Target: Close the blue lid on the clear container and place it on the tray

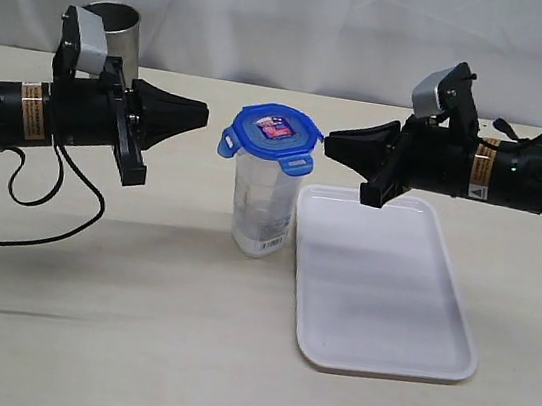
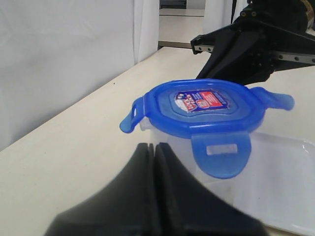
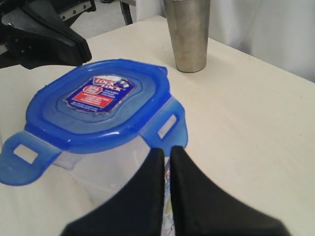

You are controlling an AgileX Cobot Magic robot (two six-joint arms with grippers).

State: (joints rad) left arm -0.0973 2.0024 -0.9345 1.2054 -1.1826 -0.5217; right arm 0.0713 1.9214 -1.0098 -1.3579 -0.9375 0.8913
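Note:
The clear container stands upright on the table just left of the white tray. The blue lid rests on its rim with its flaps sticking outward. My left gripper hovers shut a short way left of the lid, at lid height, holding nothing. My right gripper is shut too, its tips close to the lid's right flap. In the wrist views the lid fills the middle just beyond each gripper's tips.
A steel tumbler stands at the back left behind my left arm, also in the right wrist view. A black cable loops on the table at the left. White cloth hangs behind the table.

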